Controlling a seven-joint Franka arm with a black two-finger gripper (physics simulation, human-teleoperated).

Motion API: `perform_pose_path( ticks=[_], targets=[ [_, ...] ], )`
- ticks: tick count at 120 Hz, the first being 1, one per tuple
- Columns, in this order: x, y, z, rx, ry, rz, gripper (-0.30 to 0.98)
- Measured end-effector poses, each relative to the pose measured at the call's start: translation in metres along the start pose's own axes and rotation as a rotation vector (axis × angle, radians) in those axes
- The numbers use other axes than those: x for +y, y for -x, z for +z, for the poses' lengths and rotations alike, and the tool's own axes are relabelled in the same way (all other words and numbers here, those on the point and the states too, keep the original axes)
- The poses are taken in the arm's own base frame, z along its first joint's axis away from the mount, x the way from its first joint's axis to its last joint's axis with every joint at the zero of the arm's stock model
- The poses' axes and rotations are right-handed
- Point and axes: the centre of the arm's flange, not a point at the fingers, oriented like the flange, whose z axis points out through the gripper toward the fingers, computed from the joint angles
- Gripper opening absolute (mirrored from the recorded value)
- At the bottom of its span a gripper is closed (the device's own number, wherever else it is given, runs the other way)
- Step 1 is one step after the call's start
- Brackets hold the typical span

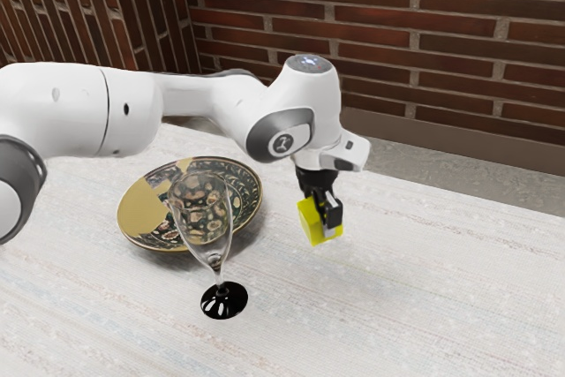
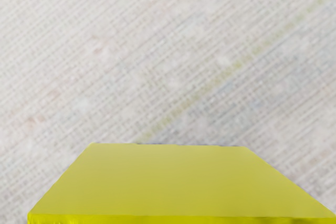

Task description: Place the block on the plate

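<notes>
In the exterior view my gripper (image 1: 324,216) is shut on the yellow block (image 1: 311,222), which hangs slightly tilted over the table. The block (image 2: 173,182) also appears large and close at the wrist view's lower edge, with the woven table surface beyond it. Toward the exterior view's left from the gripper lies the round plate (image 1: 141,209), patterned in black and gold. Nothing touches the block except my gripper. Part of the plate is seen through a clear glass.
A wine glass (image 1: 214,260) with a black foot stands upright in front of the plate in the exterior view. The pale table (image 1: 441,306) stretches to the exterior view's right, and a brick wall (image 1: 459,41) rises behind it.
</notes>
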Motion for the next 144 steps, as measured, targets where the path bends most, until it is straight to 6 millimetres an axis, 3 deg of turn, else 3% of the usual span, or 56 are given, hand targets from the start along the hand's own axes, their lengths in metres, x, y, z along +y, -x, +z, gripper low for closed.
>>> perform_pose_path(
  ticks=[24,46,66,82,95,115,126,144],
  targets=[
    [-0.056,0.032,-0.05,0.018,0.01,-0.124,0.34],
    [-0.115,0.077,-0.058,-0.029,0.035,-0.25,0.33],
    [-0.174,0.12,-0.052,-0.078,0.056,-0.365,0.33],
    [-0.22,0.158,-0.042,-0.115,0.076,-0.457,0.33],
    [-0.247,0.182,-0.021,-0.151,0.103,-0.512,0.34],
    [-0.283,0.194,0.026,-0.194,0.137,-0.561,0.34],
    [-0.288,0.193,0.047,-0.212,0.155,-0.564,0.34],
    [-0.294,0.19,0.064,-0.219,0.167,-0.565,0.34]
  ],
)
